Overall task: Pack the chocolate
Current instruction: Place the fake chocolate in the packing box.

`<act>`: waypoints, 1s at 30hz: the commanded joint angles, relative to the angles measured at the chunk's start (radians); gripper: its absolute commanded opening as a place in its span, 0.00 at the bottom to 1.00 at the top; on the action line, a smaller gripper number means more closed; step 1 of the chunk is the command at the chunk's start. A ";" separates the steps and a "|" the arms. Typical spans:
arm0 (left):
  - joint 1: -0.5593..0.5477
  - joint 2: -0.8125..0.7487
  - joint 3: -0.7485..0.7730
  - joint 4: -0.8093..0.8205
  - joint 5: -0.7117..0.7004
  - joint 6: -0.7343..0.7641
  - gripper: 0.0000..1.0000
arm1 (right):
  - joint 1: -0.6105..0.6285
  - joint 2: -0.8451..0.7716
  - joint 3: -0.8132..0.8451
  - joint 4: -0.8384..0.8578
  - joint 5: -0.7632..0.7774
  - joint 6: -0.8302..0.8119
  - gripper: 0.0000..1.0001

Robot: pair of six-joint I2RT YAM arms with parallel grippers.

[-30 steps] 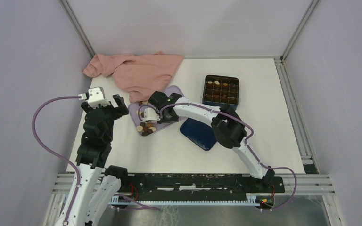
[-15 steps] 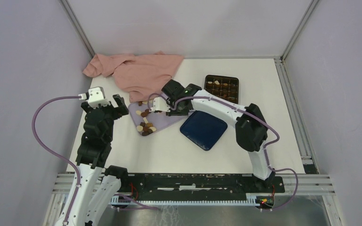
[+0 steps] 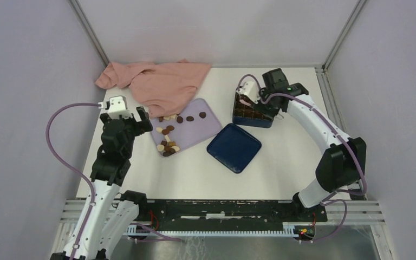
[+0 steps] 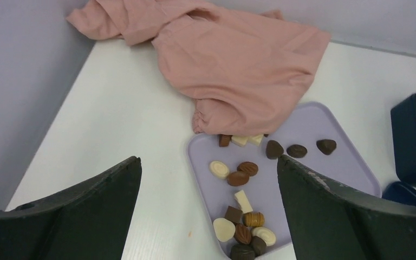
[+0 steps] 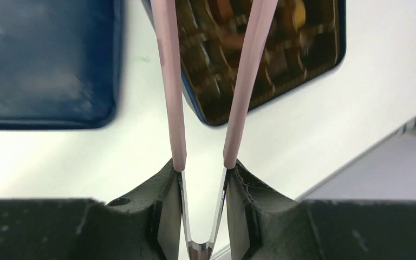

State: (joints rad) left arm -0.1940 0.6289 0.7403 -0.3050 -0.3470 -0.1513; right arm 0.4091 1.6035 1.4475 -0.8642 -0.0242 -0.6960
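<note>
Several chocolate pieces (image 3: pixel 168 142), dark, light brown and cream, lie loose on the lilac tray (image 3: pixel 203 127); the left wrist view shows the same chocolate pieces (image 4: pixel 244 227) on the tray (image 4: pixel 325 173). My left gripper (image 3: pixel 125 120) hovers open just left of the tray, nothing between its fingers (image 4: pixel 208 160). My right gripper (image 3: pixel 260 96) is shut on pink-armed tongs (image 5: pixel 168 81), over the dark blue box (image 3: pixel 253 111) with its grid insert (image 5: pixel 260 49). The tong tips run out of the right wrist view, so I cannot tell whether they carry a piece.
A pink cloth (image 3: pixel 162 81) lies at the back left, its edge overlapping the tray's far corner (image 4: pixel 238 59). The dark blue lid (image 3: pixel 234 147) lies flat between tray and box. Metal frame posts and walls close in both sides.
The right arm has swung with the tongs from the tray across to the box at the back right. The left gripper has shifted slightly towards the tray and stays open.
</note>
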 commanded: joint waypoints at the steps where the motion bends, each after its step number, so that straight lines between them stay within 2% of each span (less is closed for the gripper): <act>1: 0.002 0.081 0.079 0.000 0.163 -0.060 1.00 | -0.132 -0.037 -0.046 0.016 -0.042 -0.025 0.28; 5: 0.001 0.150 0.110 0.014 0.318 -0.147 1.00 | -0.227 -0.018 -0.066 0.017 -0.029 -0.046 0.28; 13: 0.001 0.263 0.078 0.175 0.534 -0.289 1.00 | -0.281 0.057 -0.074 0.032 0.018 -0.060 0.29; 30: 0.002 0.440 0.062 0.265 0.582 -0.260 1.00 | -0.338 0.156 -0.082 0.022 0.105 -0.083 0.30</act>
State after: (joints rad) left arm -0.1940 1.0584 0.8062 -0.1143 0.1947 -0.3847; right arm 0.0788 1.7489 1.3624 -0.8513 0.0566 -0.7666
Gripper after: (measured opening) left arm 0.997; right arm 0.359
